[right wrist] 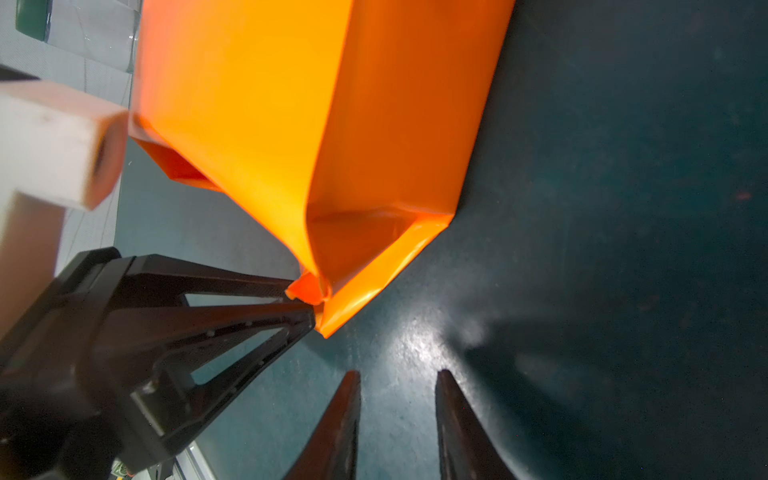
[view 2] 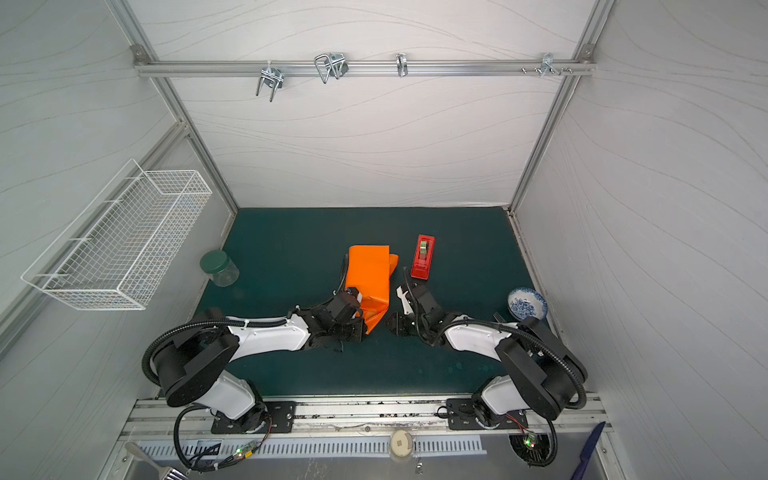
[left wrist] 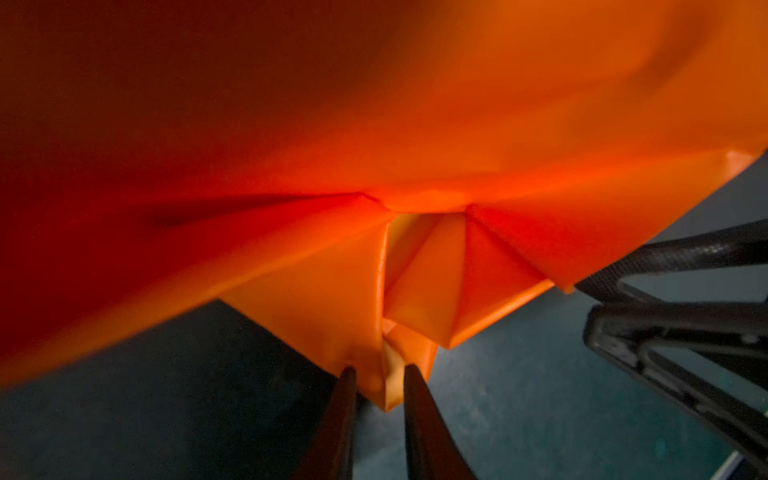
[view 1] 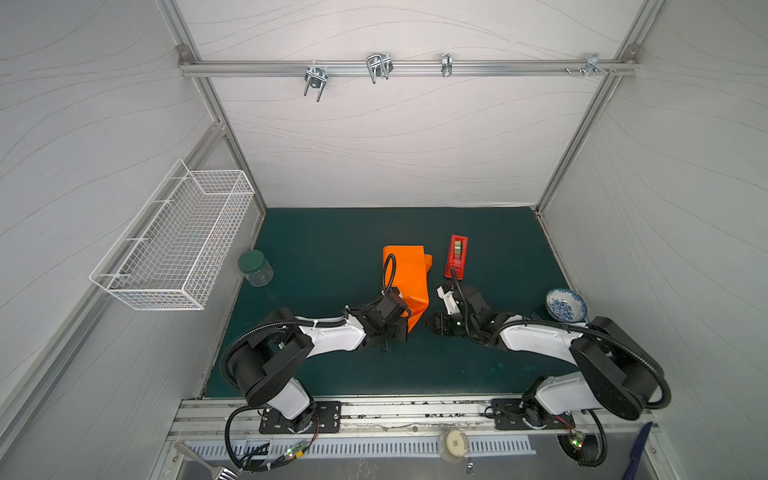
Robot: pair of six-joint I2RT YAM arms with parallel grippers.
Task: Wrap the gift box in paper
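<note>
The orange paper (view 1: 405, 274) (view 2: 370, 274) is folded round a long block shape in the middle of the green mat. The gift box is hidden under it. At the near end the paper (left wrist: 415, 166) narrows to a creased, pointed flap. My left gripper (left wrist: 379, 370) is closing on that tip, one finger on each side. The right wrist view shows the same, the left gripper (right wrist: 305, 299) closing on the paper (right wrist: 291, 104). My right gripper (right wrist: 397, 372) (view 1: 432, 324) hovers open and empty over bare mat, just right of the flap.
A red tape dispenser (view 1: 456, 255) lies right of the paper. A blue-patterned bowl (view 1: 566, 304) sits near the right wall and a green-lidded jar (view 1: 255, 268) at the mat's left edge. A white wire basket (view 1: 174, 245) hangs on the left wall.
</note>
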